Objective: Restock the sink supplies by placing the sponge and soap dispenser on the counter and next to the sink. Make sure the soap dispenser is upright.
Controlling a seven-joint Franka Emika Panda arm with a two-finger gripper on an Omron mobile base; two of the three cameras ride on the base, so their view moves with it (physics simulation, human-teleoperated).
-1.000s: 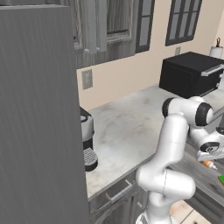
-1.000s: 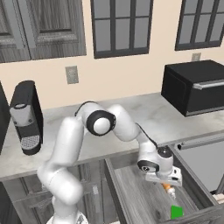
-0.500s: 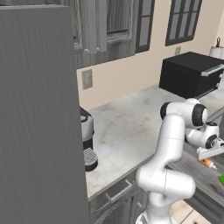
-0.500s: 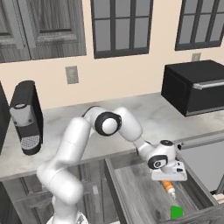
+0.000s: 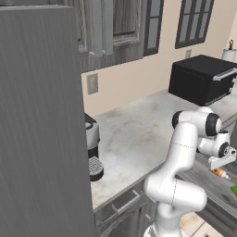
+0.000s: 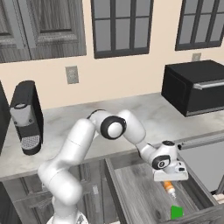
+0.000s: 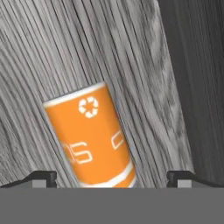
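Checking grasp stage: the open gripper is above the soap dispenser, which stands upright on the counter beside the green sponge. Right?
Not quite. The soap dispenser lies on its side in the open drawer, near the sponge, as the right base view shows. The gripper is open above it.

The orange soap dispenser (image 7: 92, 140) bore a white recycling symbol and partial white characters, seemingly "OS" and "C"; no full word could be read.
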